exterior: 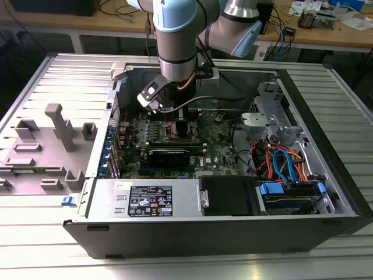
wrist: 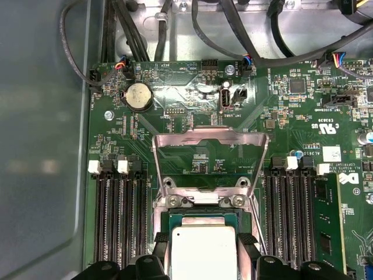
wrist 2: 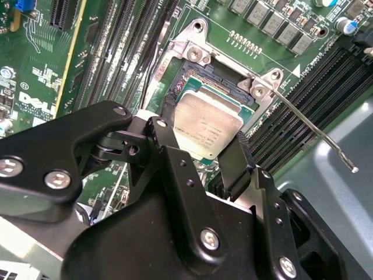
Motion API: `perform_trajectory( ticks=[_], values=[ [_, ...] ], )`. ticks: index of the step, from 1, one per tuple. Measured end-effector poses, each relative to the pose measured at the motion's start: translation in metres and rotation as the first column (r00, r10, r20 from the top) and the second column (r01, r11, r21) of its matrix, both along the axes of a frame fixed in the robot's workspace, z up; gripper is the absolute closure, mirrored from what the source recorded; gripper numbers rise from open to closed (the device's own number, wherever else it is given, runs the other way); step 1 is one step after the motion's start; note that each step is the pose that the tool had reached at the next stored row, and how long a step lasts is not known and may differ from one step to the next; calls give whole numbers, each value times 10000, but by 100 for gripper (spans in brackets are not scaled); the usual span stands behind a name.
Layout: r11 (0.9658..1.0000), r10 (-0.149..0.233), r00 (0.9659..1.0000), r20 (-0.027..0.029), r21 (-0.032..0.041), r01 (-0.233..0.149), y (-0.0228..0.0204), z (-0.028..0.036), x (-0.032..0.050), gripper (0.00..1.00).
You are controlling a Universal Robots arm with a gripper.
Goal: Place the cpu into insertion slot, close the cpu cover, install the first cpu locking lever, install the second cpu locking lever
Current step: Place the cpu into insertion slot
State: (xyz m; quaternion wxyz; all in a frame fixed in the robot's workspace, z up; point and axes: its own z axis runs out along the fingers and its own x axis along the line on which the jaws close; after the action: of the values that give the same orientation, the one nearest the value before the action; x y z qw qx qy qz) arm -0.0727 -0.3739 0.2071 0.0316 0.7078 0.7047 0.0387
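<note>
The cpu (wrist 2: 207,128) is seen with its dull metal top up, directly over the insertion slot (wrist 2: 204,81). The slot's dark frame and pale contacts are exposed along one side of the chip in the second wrist view. Whether the chip is already seated or is carried just above the contacts cannot be told. It is flanked by the gripper (wrist 2: 204,146), whose black fingers (wrist 2: 233,160) are drawn in narrow against two opposite edges, so the chip is judged to be gripped.

In the first wrist view the cpu cover (wrist: 211,135) is shown swung up and open beyond the socket. A thin locking lever (wrist 2: 309,123) is raised clear at one corner. Long black memory slots (wrist: 116,216) are ranged on both sides of the socket on the green motherboard (wrist: 175,99). In the exterior view the arm (exterior: 178,35) is seen reaching down into the open computer case (exterior: 326,116).

The main risk is judged to be misalignment. If the chip is slightly rotated or tilted against the frame, a corner could be left riding on the rim and the fine contacts bent under pressure. The chip could also be dragged askew by a finger catching the frame. The upright cover could be knocked down onto the fingers if it is brushed.
</note>
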Motion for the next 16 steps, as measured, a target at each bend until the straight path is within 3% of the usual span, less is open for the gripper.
perform_trajectory(
  ticks=[16],
  values=[
    [9999,110,9999,-1,-24,-110,-1,-30,-22,46]
  ],
)
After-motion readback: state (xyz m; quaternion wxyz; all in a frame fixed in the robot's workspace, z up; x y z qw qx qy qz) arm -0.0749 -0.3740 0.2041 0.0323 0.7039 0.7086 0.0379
